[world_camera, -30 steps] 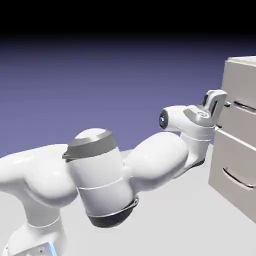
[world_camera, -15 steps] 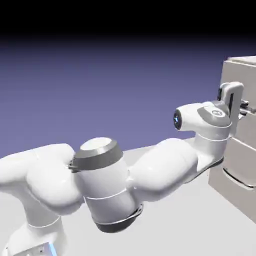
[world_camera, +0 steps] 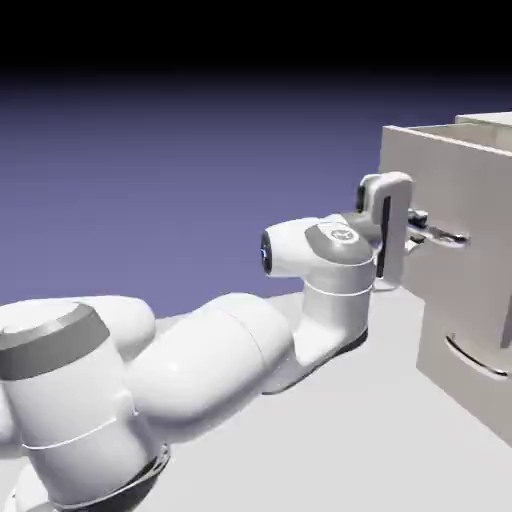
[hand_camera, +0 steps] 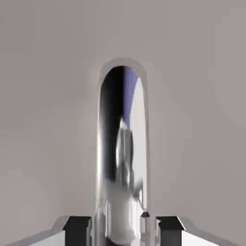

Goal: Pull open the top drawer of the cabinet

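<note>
While the fingers (hand_camera: 77, 229) are closed on the thin metal handle (hand_camera: 122, 144), I read this moment as the middle of the pull itself, not the reach or the grasp. In the hand view the two dark tips sit at the bottom edge, one on each side of the shiny curved bar, with almost no gap left between them and the metal, so I judge that the gripper (world_camera: 432, 234) holds the handle firmly. Behind the bar this view shows only the flat beige-grey panel of the top drawer (hand_camera: 48, 96), which fills it.

In the exterior view the white arm (world_camera: 200, 350) rises from the lower left and reaches toward the right, with the hand held level in front of the cabinet (world_camera: 470, 330). The top drawer stands out from the cabinet body toward the arm; its open box and rim are visible at the upper right, well in front of the lower drawer (world_camera: 470, 355), which sits flush and is untouched. The cabinet stands at the right side of the table (world_camera: 330, 450).

I think the drawer is already open a good part, but I cannot tell how much travel remains. The next move, in my judgement, calls for a straight pull along the drawer's own line, keeping the hand level so the handle does not slip from the fingers, and then a release.
</note>
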Available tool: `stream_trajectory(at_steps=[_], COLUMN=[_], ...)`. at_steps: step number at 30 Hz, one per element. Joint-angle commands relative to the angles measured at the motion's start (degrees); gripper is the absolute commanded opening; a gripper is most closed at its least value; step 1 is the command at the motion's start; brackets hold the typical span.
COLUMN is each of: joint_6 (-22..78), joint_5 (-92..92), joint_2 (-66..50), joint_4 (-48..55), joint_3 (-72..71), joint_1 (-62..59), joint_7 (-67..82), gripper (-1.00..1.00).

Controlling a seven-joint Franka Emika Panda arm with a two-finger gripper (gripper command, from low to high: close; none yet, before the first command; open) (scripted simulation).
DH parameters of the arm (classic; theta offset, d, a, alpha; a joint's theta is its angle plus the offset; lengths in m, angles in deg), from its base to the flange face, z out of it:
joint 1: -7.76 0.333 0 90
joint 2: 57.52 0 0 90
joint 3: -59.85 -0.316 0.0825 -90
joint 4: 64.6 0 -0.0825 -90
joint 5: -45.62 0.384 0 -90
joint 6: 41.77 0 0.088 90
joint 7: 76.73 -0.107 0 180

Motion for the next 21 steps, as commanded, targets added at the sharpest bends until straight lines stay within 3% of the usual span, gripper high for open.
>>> stream_trajectory(at_steps=[1,5,8,12,17,18,21], joint_6=[-0.6,-2.8,-3.6,-2.4,-4.0,-4.0,-5.5], joint_5=[-0.8,-4.2,-4.4,-0.9,1.4,1.4,2.4], joint_2=[1.9,9.2,9.7,3.3,0.1,0.1,-1.0], joint_4=[0.6,1.6,-3.0,-5.8,-13.4,-13.4,-16.1], joint_3=[0.0,-0.9,-4.2,-4.0,-7.9,-7.9,-9.4], joint_1=[0.0,-1.9,-8.1,-8.8,-18.2,-18.2,-22.3], joint_7=[-2.5,-12.4,-14.6,-6.0,-4.1,-4.1,-3.7], gripper=[-1.0,-1.0,-1.0,-1.0,-1.0,1.0,1.0])
